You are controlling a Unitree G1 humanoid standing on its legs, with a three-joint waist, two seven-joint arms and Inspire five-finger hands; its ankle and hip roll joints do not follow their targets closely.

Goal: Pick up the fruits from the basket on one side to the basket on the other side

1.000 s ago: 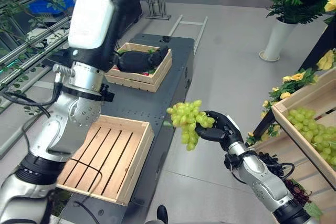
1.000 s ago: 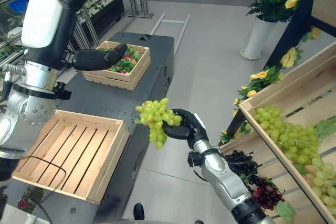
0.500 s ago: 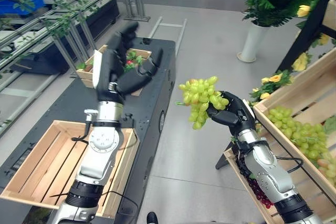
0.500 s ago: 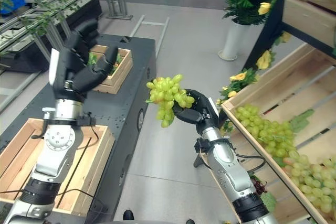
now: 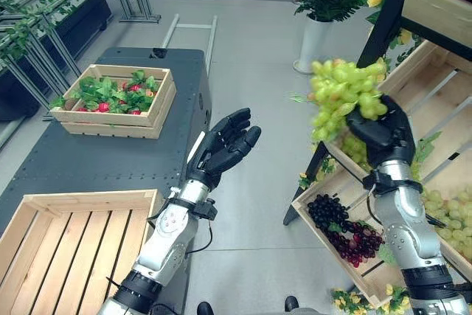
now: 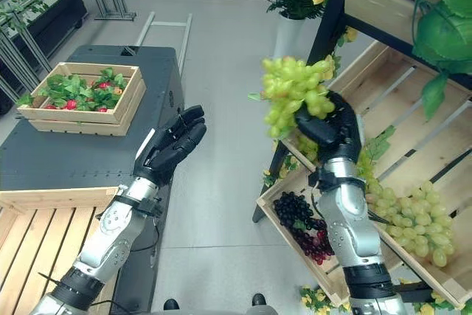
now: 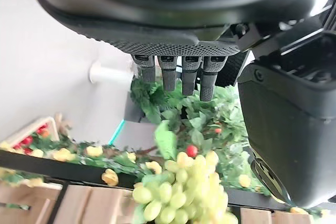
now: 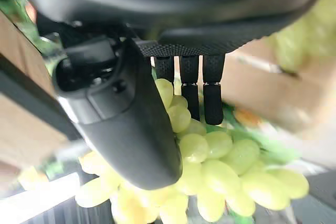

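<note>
— Right hand (image 5: 383, 132) first: what's it got?
— Its fingers are curled round the stem end of a green grape bunch (image 5: 341, 95), held in the air at about 2 o'clock, just in front of the slanted shelf crate (image 5: 435, 108) that carries more green grapes (image 5: 442, 204).
— And the other hand?
— Left hand (image 5: 223, 149) is at the centre, fingers straight and spread, empty, palm turned toward the bunch.
— How far along?
— Nearly done, I'd judge. The slatted crate (image 5: 66, 241) at 7 o'clock on the dark worktop (image 5: 125, 156) holds nothing; the bunch is bound for the shelf crate. The strawberry crate (image 5: 114, 99) sits at 10 o'clock; dark grapes (image 5: 343, 230) lie in a low crate at 4 o'clock.
— What changed from half a second ago?
— The camera has swung right, so everything sits further left. The bunch, then near centre, is now higher and closer to the shelf; the left hand has dropped from over the strawberries and turned toward the grapes.
</note>
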